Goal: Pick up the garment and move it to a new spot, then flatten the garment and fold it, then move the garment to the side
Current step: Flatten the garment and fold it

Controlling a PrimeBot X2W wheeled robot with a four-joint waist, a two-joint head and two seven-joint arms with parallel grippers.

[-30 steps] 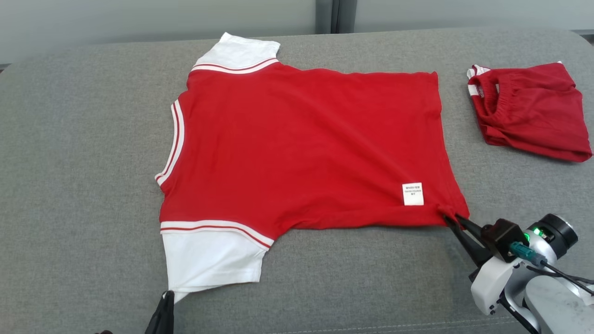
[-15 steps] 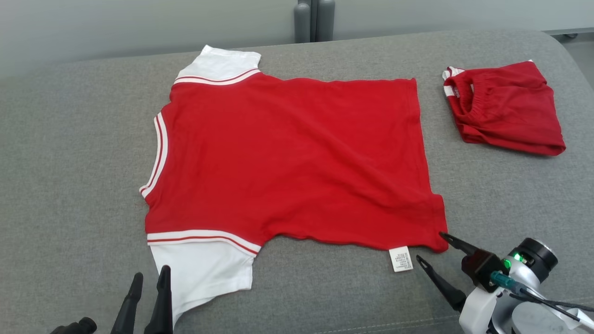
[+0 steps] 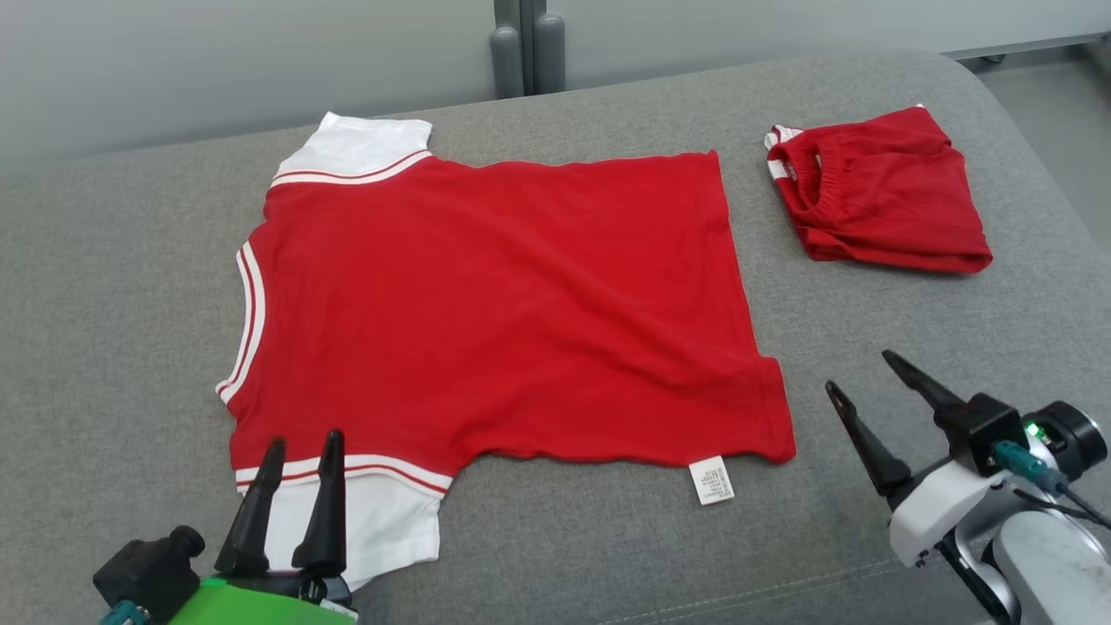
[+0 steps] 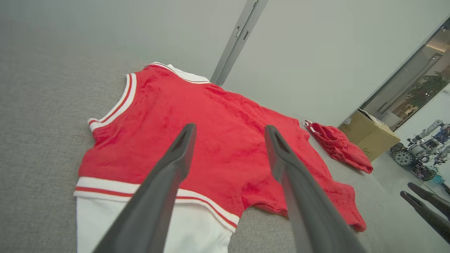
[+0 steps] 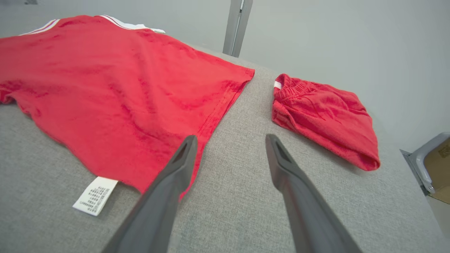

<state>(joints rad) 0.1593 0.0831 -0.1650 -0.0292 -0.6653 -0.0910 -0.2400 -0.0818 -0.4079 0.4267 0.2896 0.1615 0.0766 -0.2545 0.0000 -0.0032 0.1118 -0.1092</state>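
A red shirt with white sleeves lies spread flat on a grey padded surface. A white care label sticks out from the shirt's near edge, close to the hem. Folded red shorts sit apart from the shirt, beyond the far end of its hem. The left gripper is over the shirt's near white sleeve, fingers spread wide, holding nothing. The right gripper is just off the shirt's near hem corner, also wide and empty, not touching the cloth.
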